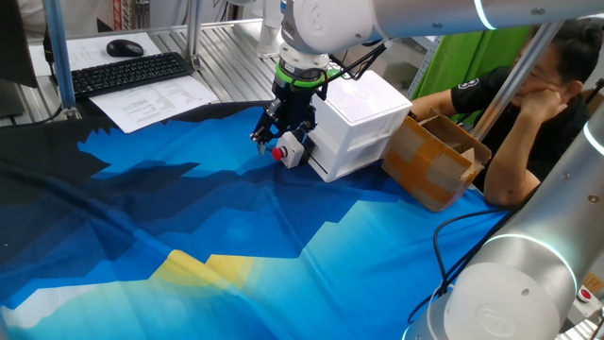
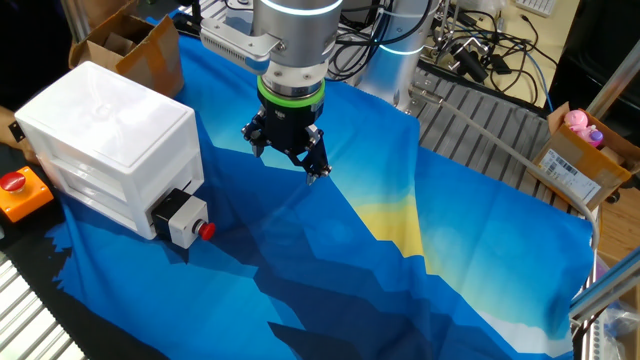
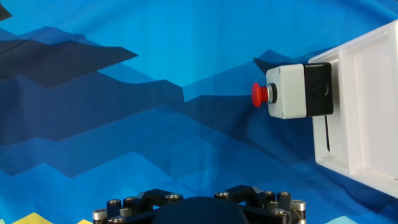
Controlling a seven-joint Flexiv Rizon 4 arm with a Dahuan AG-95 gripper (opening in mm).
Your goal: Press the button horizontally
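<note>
This is a robotics lab: a counter [image 1: 142, 236] draped in blue patterned cloth, aluminium framing [image 1: 193, 33], a keyboard [image 1: 132, 73] and mouse [image 1: 125, 47] far left, tangled cables [image 2: 480, 45], cardboard boxes [image 1: 434, 161], and a seated person [image 1: 528, 113] at the right

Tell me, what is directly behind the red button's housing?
The housing backs against the white plastic box, which stands on the blue cloth. Whether the two are fastened together is hidden.

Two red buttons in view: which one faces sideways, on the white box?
The button in the small white-and-black housing against the white box; the other red button sits atop an orange base.
</note>
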